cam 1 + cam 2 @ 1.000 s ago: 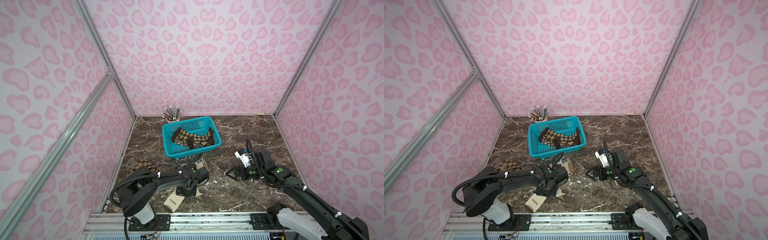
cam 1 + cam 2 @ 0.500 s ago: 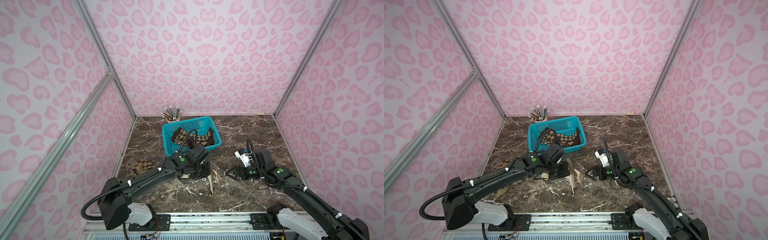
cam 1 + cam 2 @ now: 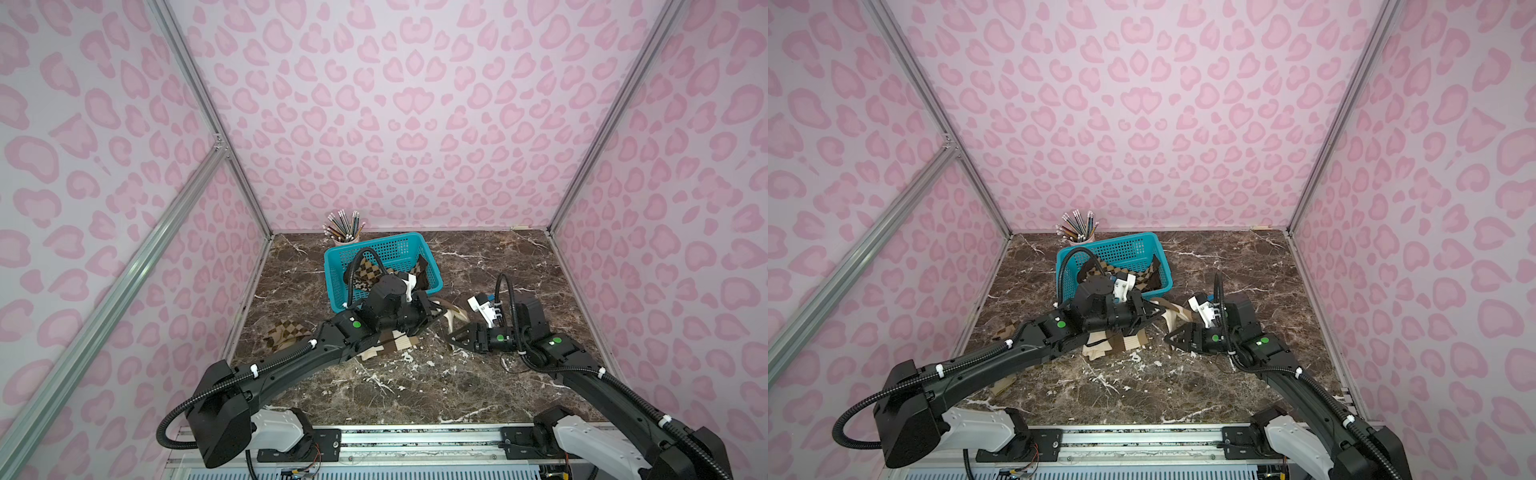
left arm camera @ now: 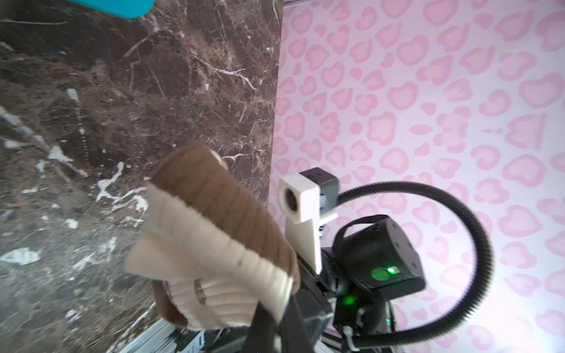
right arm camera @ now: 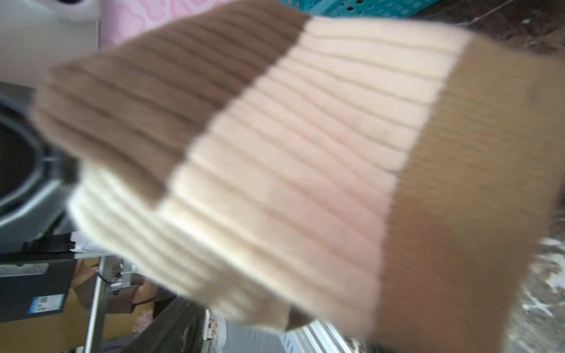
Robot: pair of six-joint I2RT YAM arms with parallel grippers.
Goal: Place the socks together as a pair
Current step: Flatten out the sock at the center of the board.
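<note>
Left tool [image 3: 430, 313] clamped on cream ribbed sock [image 4: 214, 232], held off worktop [image 3: 415, 395] beside basket [image 3: 432, 282]; right tool [image 3: 454, 338] jaws apart, close by; risk: dangling end snags, landing askew of its mate [image 3: 399, 343].

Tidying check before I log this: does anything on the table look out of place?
One diamond-check sock lies crumpled alone by the wall on the robot's left, apart from the blue basket holding other patterned socks. The left gripper holds a cream ribbed sock. Nothing looks spilled or damaged.
</note>
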